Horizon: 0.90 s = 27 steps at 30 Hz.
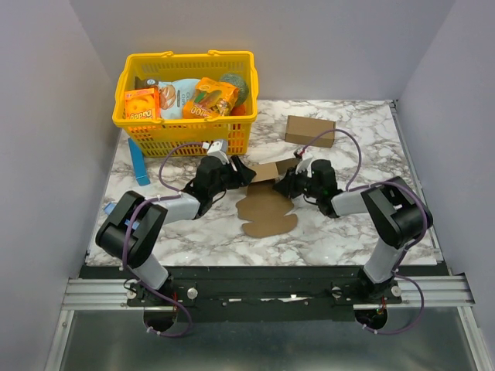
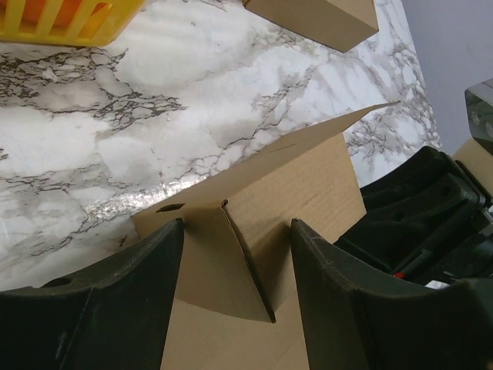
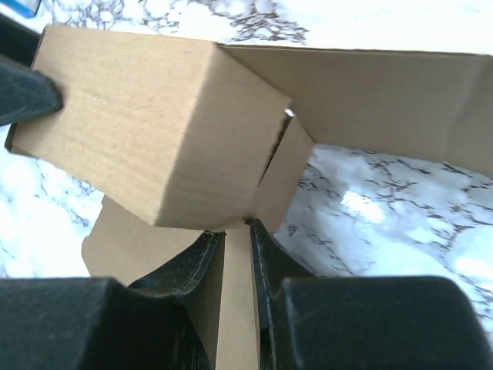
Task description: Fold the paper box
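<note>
Some paper box (image 1: 267, 212) flaps hidden under left gripper (image 1: 246, 175) and right gripper (image 1: 285, 184)

We see a yellow basket (image 1: 186, 137) at the far left of the marble table (image 1: 348, 224). In it we make out an orange box (image 1: 141, 104) upright at the left and a pale blue bag (image 1: 179, 91) beside it. An orange pack (image 1: 210, 97) leans in the middle, with something green (image 1: 240, 86) at the right. A blue strip (image 1: 138, 162) stands just in front of the basket's left corner. A brown carton (image 1: 309, 130) lies well apart to the right. Grey walls (image 1: 325, 39) close us in.
</note>
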Each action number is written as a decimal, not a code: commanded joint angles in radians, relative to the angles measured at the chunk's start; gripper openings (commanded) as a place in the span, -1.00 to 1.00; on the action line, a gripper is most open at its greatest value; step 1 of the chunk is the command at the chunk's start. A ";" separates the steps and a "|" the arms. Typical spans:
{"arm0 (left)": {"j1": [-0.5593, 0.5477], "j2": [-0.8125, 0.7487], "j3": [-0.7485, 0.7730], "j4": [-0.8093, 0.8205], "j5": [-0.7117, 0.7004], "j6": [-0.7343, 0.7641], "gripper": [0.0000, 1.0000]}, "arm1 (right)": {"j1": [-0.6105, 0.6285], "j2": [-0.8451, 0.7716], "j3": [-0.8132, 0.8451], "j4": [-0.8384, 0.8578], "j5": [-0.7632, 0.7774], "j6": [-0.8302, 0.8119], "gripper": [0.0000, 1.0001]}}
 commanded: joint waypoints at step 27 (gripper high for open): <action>0.043 -0.024 0.113 -0.218 0.058 0.139 0.34 | 0.049 -0.629 0.032 -0.768 0.289 -0.128 0.64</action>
